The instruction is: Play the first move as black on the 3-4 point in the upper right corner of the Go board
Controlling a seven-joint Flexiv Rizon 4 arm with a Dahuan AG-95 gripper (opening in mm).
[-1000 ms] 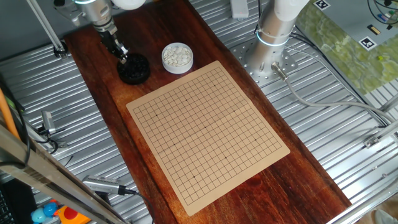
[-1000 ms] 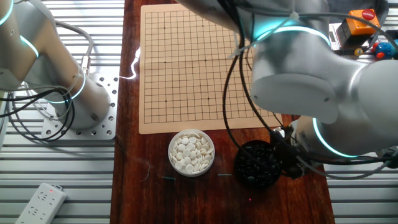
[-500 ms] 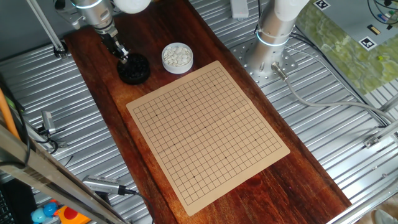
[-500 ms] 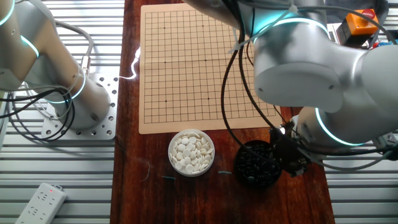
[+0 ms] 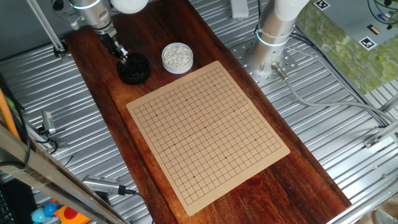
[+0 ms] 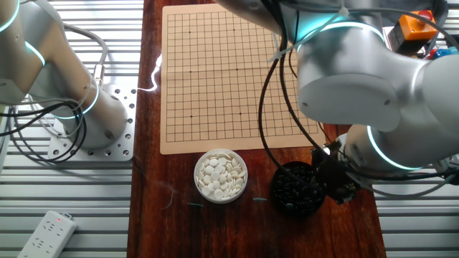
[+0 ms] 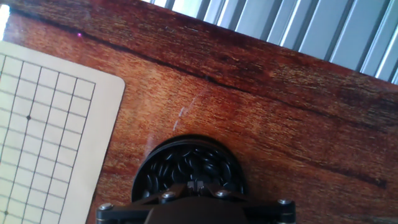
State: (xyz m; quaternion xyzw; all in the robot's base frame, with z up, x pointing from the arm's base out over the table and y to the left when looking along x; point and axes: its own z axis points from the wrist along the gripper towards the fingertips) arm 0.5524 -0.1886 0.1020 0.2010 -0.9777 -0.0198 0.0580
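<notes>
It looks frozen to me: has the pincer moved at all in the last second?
No. The pincer has held still over the bowl of black stones, whose bowl stayed put beside the white stones.

2 opposed overheads sharing Go board (image 5: 208, 129); hand view close above it

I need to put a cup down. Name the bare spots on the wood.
Bare wood runs along the board on both long sides and past its near end. The far end is crowded: white bowl, black bowl and gripper sit close together.
</notes>
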